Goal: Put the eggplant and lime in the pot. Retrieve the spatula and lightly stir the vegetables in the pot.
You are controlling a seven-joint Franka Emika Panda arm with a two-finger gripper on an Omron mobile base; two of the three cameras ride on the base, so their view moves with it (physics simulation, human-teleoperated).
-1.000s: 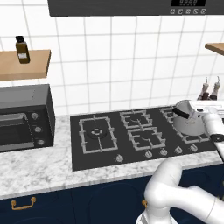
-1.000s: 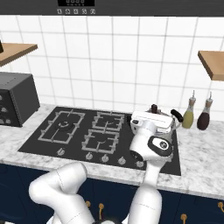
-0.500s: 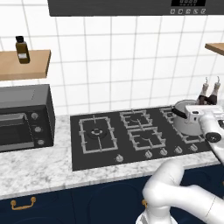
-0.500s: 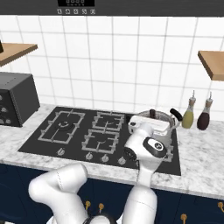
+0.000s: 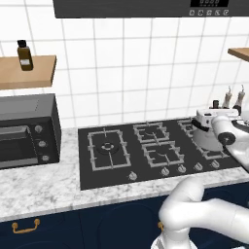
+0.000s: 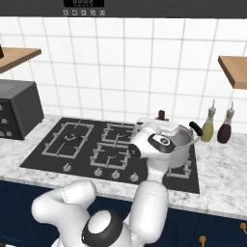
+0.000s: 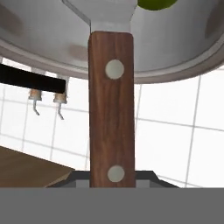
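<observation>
The shiny metal pot (image 6: 182,145) stands on the right rear burner of the black hob (image 5: 116,165). In the hand view its curved inner wall (image 7: 39,30) fills the top. A green lime (image 7: 155,3) lies inside, at the upper edge. The spatula's wooden handle (image 7: 111,109) with two metal rivets runs up the middle, and its metal blade reaches into the pot. My gripper (image 6: 159,127) hangs over the pot's left rim, shut on the spatula; its fingertips are hidden behind the handle. From the left base view the hand (image 5: 214,119) covers part of the pot (image 5: 205,140).
The pot's black side handle (image 6: 195,129) points right toward two bottles (image 6: 217,126) on the marble counter. A dark toaster oven (image 5: 24,131) stands left of the hob. A wooden shelf (image 5: 29,72) above it carries a brown bottle (image 5: 24,54). Another shelf (image 6: 234,70) juts out at the right.
My hand and wrist have shifted a little to the left over the pot, with the spatula still held. The pot and the base have stayed put.
</observation>
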